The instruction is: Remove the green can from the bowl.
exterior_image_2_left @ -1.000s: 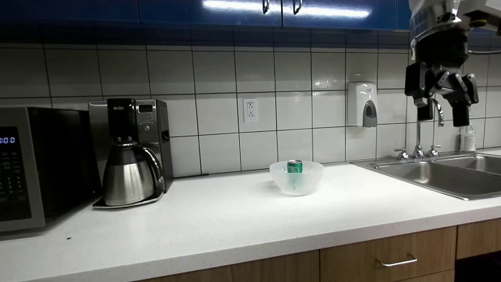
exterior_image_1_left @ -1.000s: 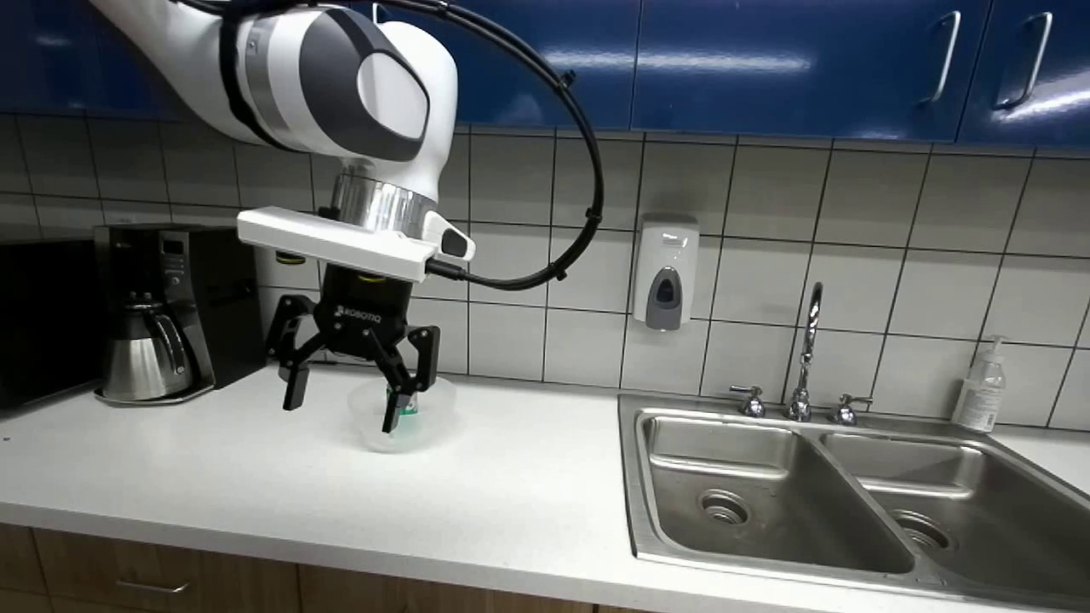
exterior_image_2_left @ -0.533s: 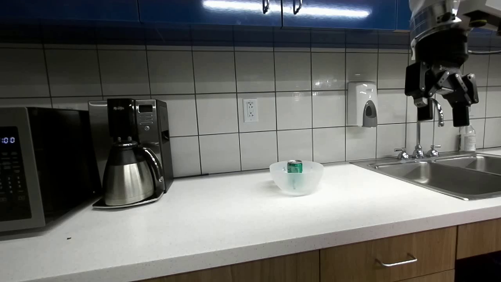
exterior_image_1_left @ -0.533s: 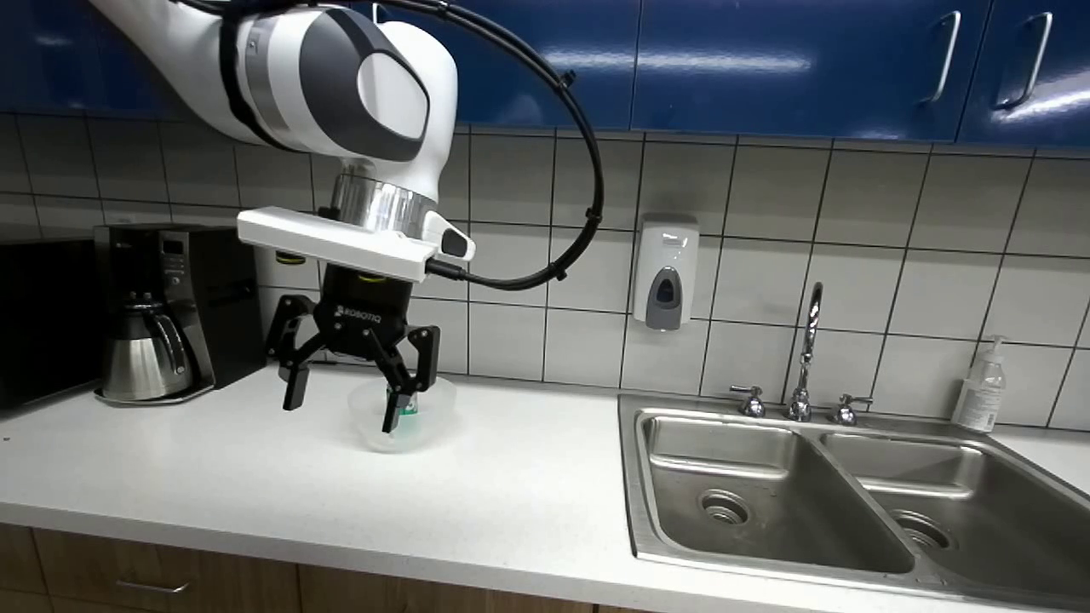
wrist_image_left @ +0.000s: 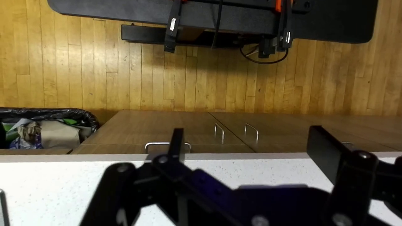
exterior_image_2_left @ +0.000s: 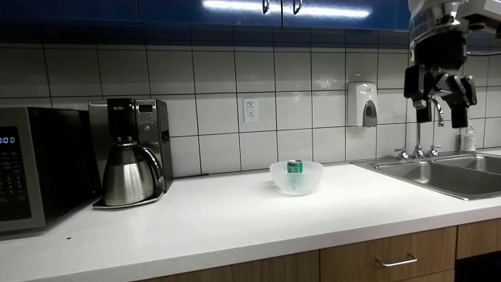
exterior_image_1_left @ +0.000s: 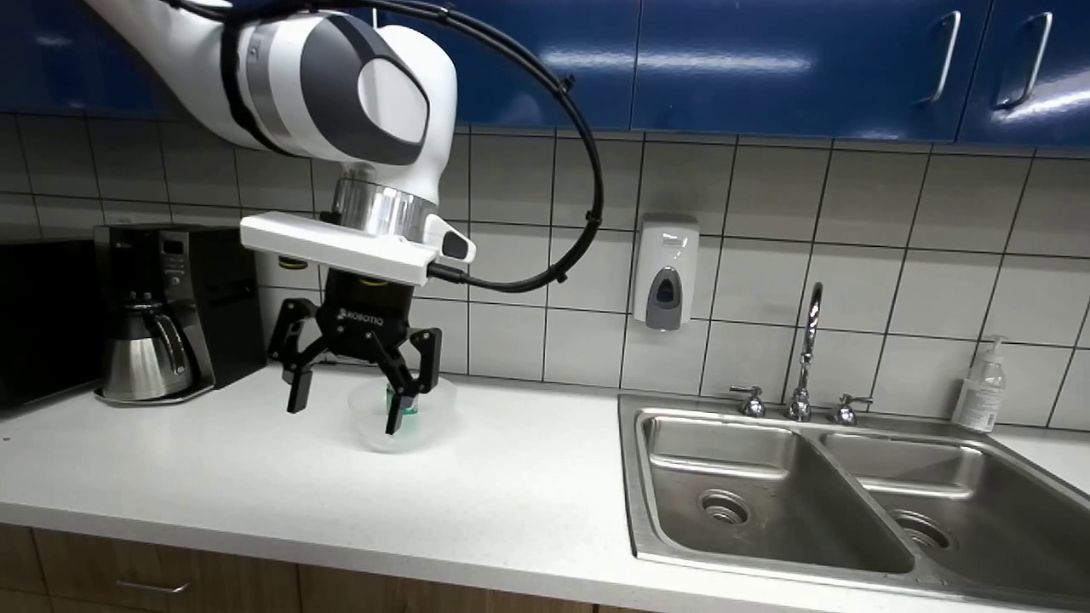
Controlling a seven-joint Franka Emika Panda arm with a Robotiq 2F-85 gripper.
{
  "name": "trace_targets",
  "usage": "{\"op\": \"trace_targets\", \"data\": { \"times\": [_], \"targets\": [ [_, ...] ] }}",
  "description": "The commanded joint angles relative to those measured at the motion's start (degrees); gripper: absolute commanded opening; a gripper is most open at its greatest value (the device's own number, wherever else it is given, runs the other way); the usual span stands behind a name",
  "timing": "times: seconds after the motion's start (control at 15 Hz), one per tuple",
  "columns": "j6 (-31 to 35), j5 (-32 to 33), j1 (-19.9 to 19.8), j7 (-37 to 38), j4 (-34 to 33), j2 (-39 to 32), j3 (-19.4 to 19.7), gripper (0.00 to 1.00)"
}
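The pincer (exterior_image_1_left: 346, 410) hangs in the air, its two fingers spread wide from each other, as both exterior views show. It is higher than the desk (exterior_image_2_left: 219, 219) and well apart from the bowl (exterior_image_2_left: 309, 182). In the wrist view, the front edge (wrist_image_left: 232, 156) of the desk passes behind the fingers, and beyond it one sees wooden cupboard fronts (wrist_image_left: 163, 127) and then the floor (wrist_image_left: 125, 78). In an exterior view, a wide white stretch lies between the coffee machine (exterior_image_2_left: 143, 129) and the bowl, and a narrower one between the bowl and the sink (exterior_image_1_left: 640, 485). The green can (exterior_image_2_left: 294, 166) stands upright inside the bowl; its silvery top and a green band are visible above the front rim, and the lower part appears pale through the translucent wall. The steel pot (exterior_image_2_left: 129, 182) sits in the coffee machine, but its content I cannot tell. In the wrist view, a bin (wrist_image_left: 56, 112) lined in black holds mixed waste (wrist_image_left: 59, 135), with beige and green pieces among it. For the writing, ROBOTIQ can be read on the black body of the pincer. The display (exterior_image_2_left: 7, 140) of the microwave (exterior_image_2_left: 64, 149), cut by the border, ends with ":00". The bottle (exterior_image_1_left: 983, 387) near the sink carries a label, too small for reading
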State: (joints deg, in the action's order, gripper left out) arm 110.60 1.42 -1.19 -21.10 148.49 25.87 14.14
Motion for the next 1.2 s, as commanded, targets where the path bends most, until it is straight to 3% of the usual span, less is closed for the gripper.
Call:
{"op": "trace_targets", "data": {
  "times": [0.0,0.6,1.13],
  "targets": [
    [4.2,1.1,-1.3,-1.3,0.4,-2.2,-1.2,1.00],
    [20.0,-0.9,0.3,0.3,-1.7,-13.4,-3.9,1.00],
    [26.9,-2.6,1.1,5.3,-12.2,-27.6,-8.9,1.00]
  ]
}}
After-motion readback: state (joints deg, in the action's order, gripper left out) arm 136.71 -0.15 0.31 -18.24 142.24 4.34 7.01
